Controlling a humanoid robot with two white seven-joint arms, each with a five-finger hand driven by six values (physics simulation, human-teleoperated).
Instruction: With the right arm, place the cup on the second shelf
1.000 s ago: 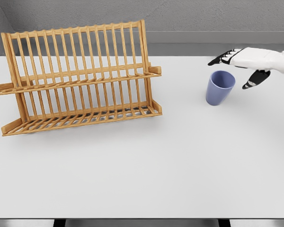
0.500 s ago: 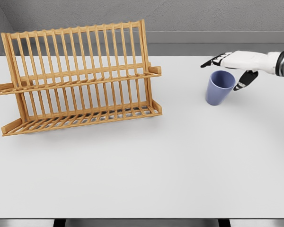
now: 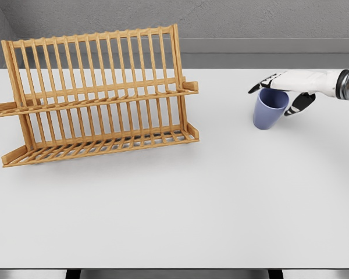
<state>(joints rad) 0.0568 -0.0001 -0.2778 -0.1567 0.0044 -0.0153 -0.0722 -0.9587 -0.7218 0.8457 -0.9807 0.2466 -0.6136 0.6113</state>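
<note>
The blue cup (image 3: 270,108) is flanked, not yet grasped, by the spread fingers of the right robot hand (image 3: 286,87), well apart from the wooden rack (image 3: 99,93) on the white worktop (image 3: 192,197).

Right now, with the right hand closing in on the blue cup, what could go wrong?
1. The right hand brackets the cup only near its rim, fingers not visibly wrapped, so a pinch there might tip or slide it on the table.
2. The upper shelf of the wooden rack is narrow and slatted; the cup could catch or sit unsteadily.
</note>
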